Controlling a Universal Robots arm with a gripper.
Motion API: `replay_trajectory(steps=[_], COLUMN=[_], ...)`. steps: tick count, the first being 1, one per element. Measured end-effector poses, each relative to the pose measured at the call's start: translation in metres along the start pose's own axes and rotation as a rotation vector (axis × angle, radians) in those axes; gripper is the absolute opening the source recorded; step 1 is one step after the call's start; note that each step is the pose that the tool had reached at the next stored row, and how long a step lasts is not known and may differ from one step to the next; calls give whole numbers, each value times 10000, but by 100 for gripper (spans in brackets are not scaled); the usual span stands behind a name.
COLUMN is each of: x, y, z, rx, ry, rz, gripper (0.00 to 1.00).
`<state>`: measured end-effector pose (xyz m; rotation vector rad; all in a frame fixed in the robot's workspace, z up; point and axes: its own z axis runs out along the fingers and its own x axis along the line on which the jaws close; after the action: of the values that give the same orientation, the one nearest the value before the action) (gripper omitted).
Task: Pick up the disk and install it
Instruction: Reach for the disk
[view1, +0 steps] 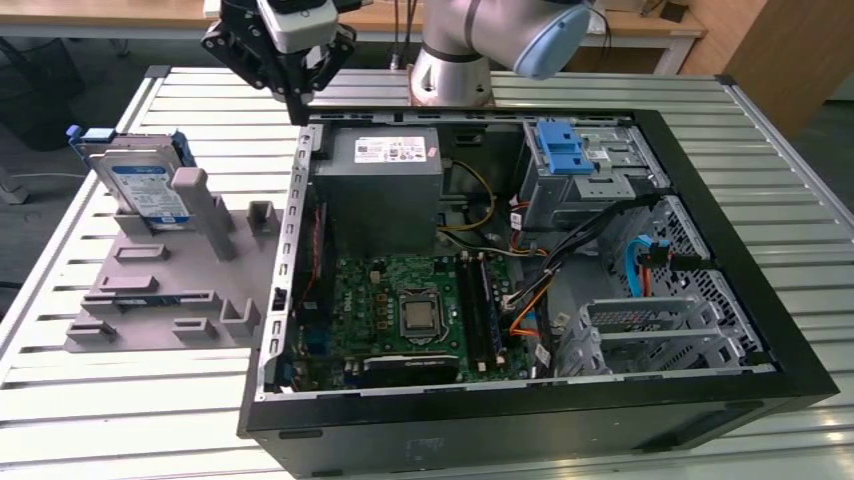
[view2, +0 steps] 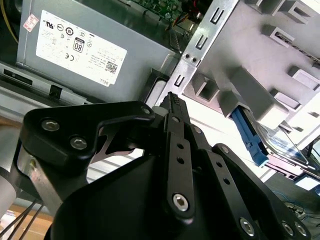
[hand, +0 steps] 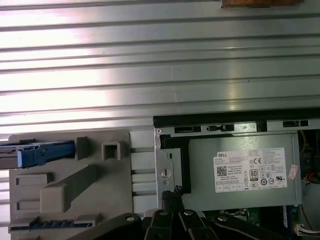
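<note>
Now hovering: gripper (view1: 296, 98) pinched shut, empty, above case wall (view1: 304, 190).
Well apart from disk (view1: 144, 185), upright in grey rack (view1: 160, 295) at exterior view's left; rack post (view1: 194, 200) beside disk, power supply (view1: 380, 190) inside wall.

Computer case (view1: 534, 425) lying on the desk (view1: 134, 420); rack (view1: 147, 300) sitting just beside it, on the exterior view's left, disk (view1: 144, 185) standing upright at its far end. Power supply (view1: 378, 190) sitting in the case's far left corner, drive cage (view1: 587, 175) to its right. Pincer (view1: 296, 98) hanging over that corner.
</note>
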<state>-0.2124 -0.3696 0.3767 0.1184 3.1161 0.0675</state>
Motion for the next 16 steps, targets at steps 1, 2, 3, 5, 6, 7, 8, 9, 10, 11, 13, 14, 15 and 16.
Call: replay_trajectory(steps=[1, 2, 3, 5, 6, 7, 8, 9, 10, 11, 13, 14, 15, 16], x=[12, 22, 33, 56, 66, 76, 86, 96, 105, 114, 132, 142, 152, 161], y=[0, 1, 2, 3, 4, 4, 4, 5, 5, 5, 6, 6, 6, 7], z=[1, 2, 2, 5, 5, 6, 7, 8, 10, 11, 12, 13, 14, 15], rx=[0, 0, 1, 0, 0, 0, 0, 0, 0, 1, 1, 2, 2, 2], ry=[0, 2, 5, 6, 8, 9, 11, 12, 13, 14, 16, 17, 18, 19], rz=[-1, -1, 0, 0, -1, -1, -1, -1, -1, -1, 0, 0, 0, 0], gripper=[11, 11, 11, 11, 11, 11, 11, 11, 11, 11, 11, 11, 11, 11])
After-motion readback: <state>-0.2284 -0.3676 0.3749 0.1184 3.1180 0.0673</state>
